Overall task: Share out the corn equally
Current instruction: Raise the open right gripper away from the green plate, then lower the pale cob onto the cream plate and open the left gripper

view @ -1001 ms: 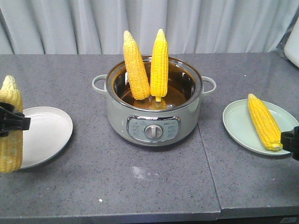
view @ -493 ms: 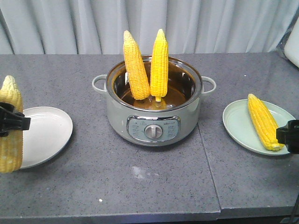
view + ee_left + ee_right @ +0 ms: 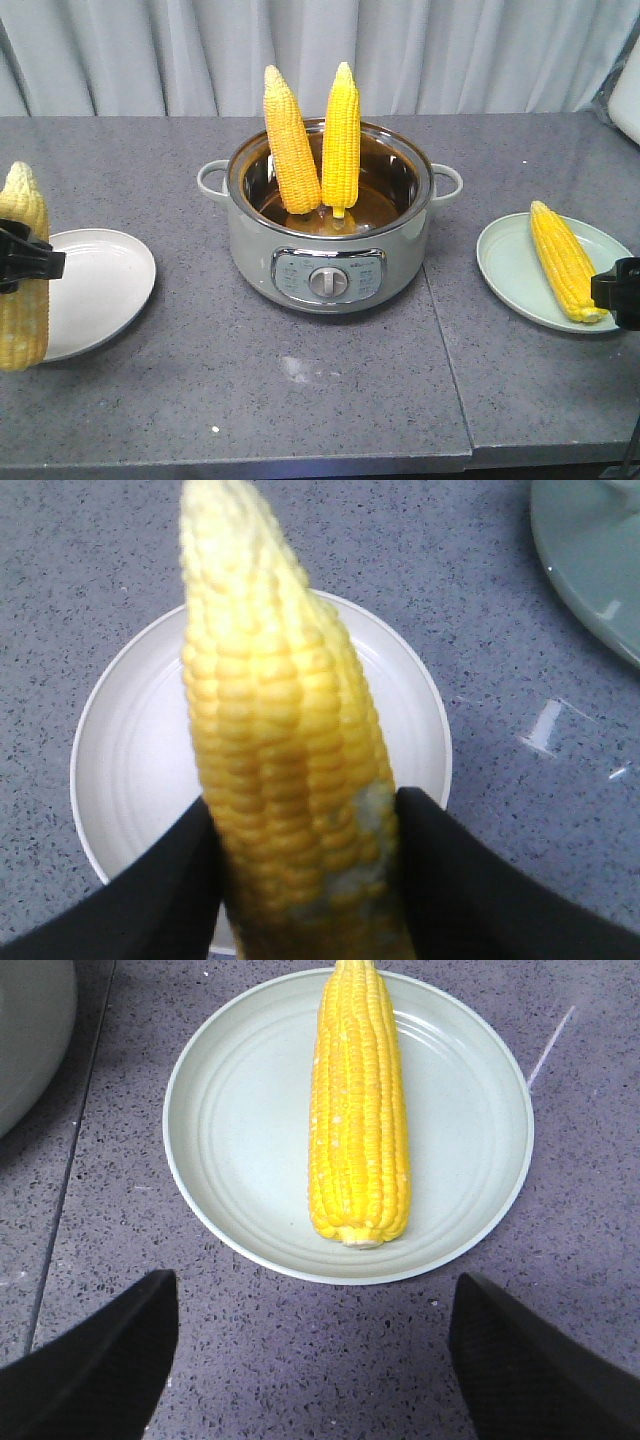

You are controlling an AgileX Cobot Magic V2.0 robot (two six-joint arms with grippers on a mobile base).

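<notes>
Left wrist view: corn cob [image 3: 278, 740], base hidden between fingers [image 3: 150, 900]

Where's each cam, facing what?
Exterior front: robot's side, facing the pot across the table; left tool and right tool at frame edges.
Left wrist: looks down past its tool, shut on held cob, onto white plate.
Right wrist: looks down past its open tool at lying cob on green plate.
Shared: front view shows both plates too.
</notes>
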